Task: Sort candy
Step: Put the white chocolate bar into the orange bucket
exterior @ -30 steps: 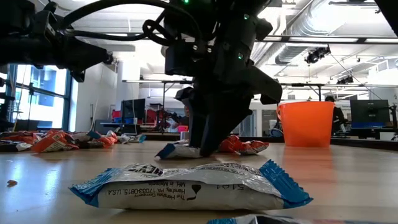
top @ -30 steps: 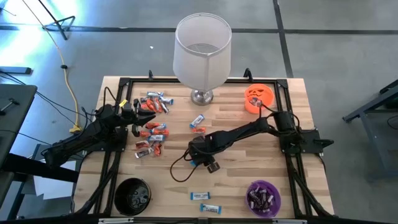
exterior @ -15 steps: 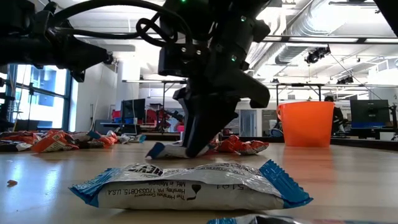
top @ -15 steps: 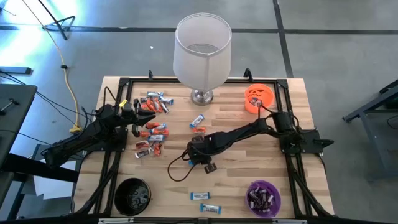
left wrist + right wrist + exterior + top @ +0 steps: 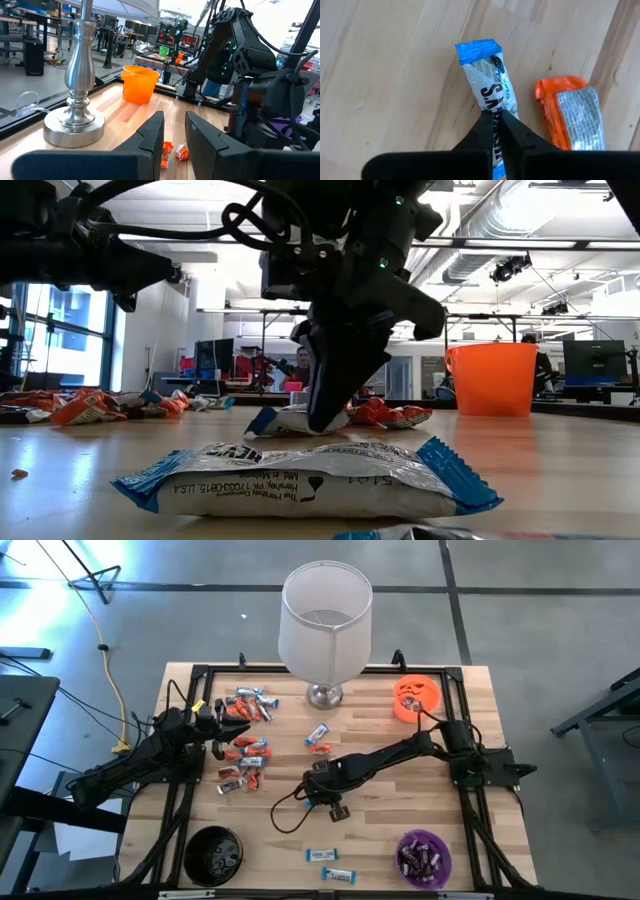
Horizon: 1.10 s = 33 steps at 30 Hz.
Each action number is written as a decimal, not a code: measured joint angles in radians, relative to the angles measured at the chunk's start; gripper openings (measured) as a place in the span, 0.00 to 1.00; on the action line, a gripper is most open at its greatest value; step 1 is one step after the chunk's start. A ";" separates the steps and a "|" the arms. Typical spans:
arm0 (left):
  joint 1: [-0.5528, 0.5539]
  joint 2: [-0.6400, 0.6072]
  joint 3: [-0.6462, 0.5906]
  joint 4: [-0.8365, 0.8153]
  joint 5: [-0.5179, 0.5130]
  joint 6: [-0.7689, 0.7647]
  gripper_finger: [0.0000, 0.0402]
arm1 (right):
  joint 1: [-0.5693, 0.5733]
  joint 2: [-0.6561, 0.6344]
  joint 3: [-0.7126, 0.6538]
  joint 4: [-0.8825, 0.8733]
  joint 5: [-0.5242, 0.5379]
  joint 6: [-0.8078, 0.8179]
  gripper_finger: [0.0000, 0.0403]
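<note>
Wrapped candy lies about the wooden table [image 5: 290, 830]. My right gripper [image 5: 492, 120] points steeply down at mid-table and is shut on a blue-white candy [image 5: 487, 85]; an orange candy [image 5: 570, 117] lies flat beside it. In the high view the gripper [image 5: 315, 778] hides that candy. My left gripper [image 5: 174, 135] hovers level at the table's left, next to the left-hand candy pile [image 5: 245, 765]. It is open, with nothing between its fingers. My right gripper pinches the blue-white candy about its middle [image 5: 492, 111] between its two fingertips. The fingers come from above, slanting down, and lie across the bar. The candy [image 5: 285, 420] lies about level at table height; whether it rests on the wood or is just clear of it, I cannot tell.
A lamp with a white shade [image 5: 325, 625] stands at the far middle. An orange bowl [image 5: 416, 698] is at the far right, a purple bowl [image 5: 424, 857] at the near right and a black bowl [image 5: 212, 855] at the near left. Two blue-white candies [image 5: 330, 865] lie near the front edge.
My right gripper has shut on the blue-white candy and rolled a little about its own axis. The candy has shifted slightly on the table with it. The left arm has kept still.
</note>
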 joint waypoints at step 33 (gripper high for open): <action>0.000 0.000 0.000 0.000 0.000 0.000 0.16 | -0.017 -0.425 0.000 -0.489 0.256 0.242 0.00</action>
